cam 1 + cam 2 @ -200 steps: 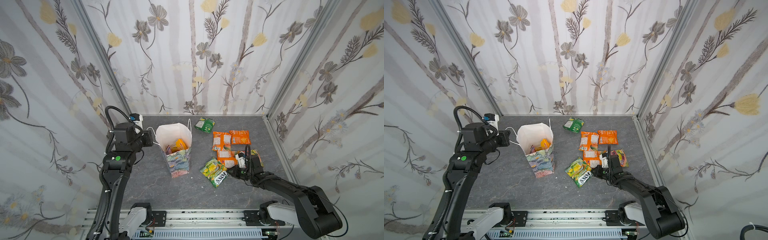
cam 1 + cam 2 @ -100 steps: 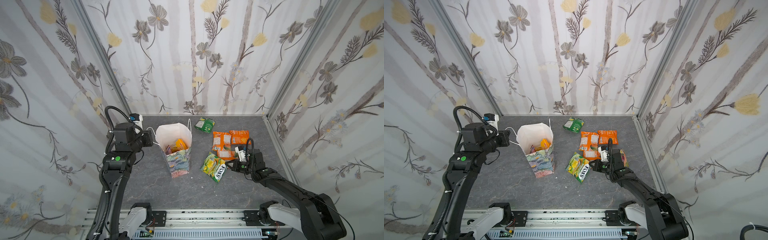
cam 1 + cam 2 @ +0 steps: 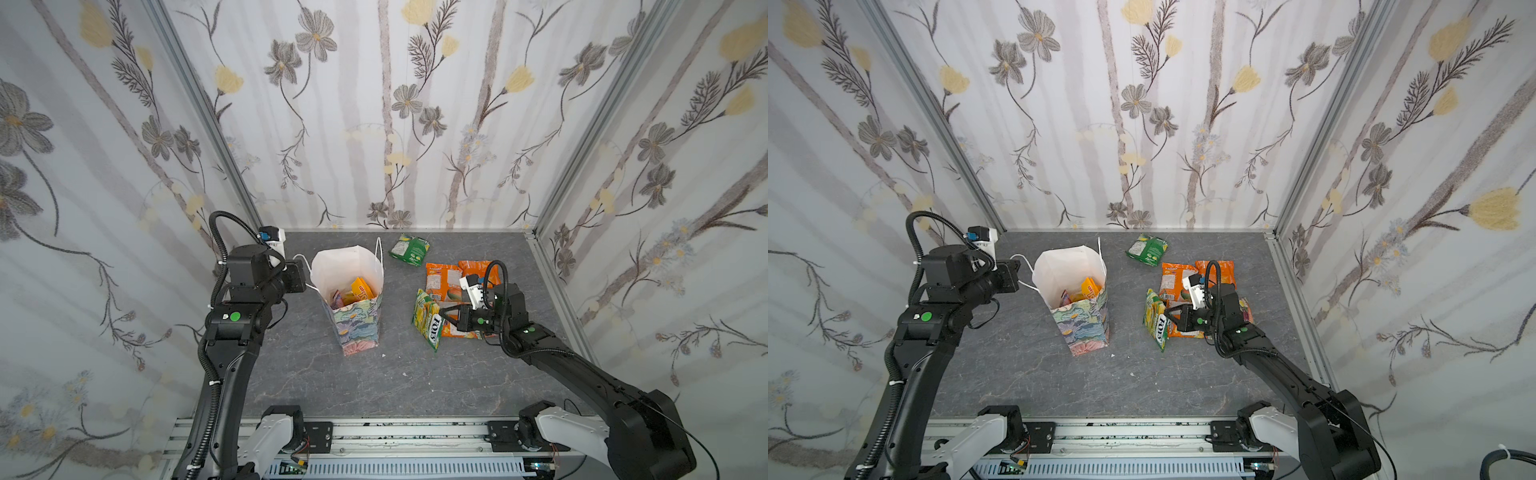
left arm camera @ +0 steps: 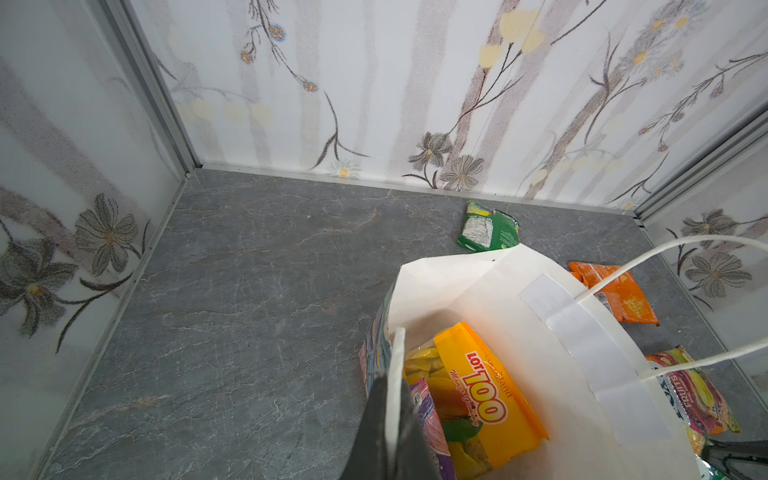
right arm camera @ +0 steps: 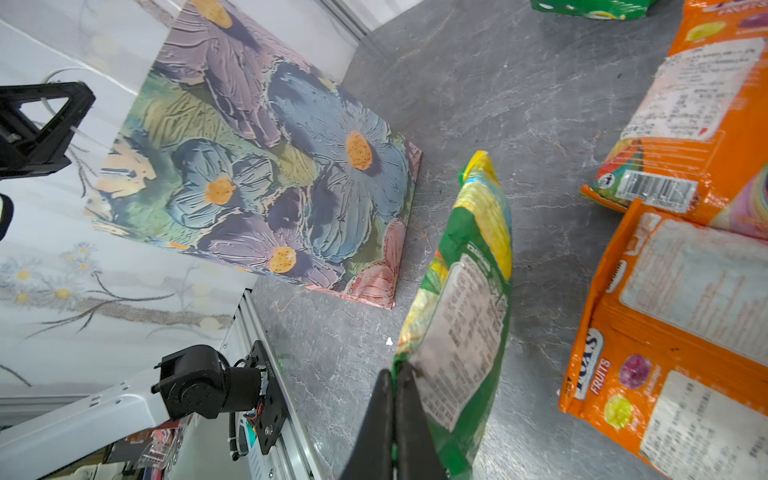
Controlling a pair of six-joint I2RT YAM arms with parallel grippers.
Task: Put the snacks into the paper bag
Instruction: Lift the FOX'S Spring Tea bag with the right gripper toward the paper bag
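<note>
My left arm stands up from the near rail [image 3: 415, 432], wrist bent right. The left gripper [image 3: 308, 279] is clamped on the left handle of the paper bag [image 3: 360, 328], which stands mid-table. My right arm reaches low from the near right. The right gripper [image 3: 443, 312] pinches a green-yellow packet [image 3: 429, 322], held on edge right of the bag. Only the left wrist view shows the handle nipped between the fingers [image 4: 374, 424]. A yellow packet [image 4: 486, 395] sits inside. Orange packets [image 3: 442, 278] lie further right, a green packet [image 3: 409, 249] far.
</note>
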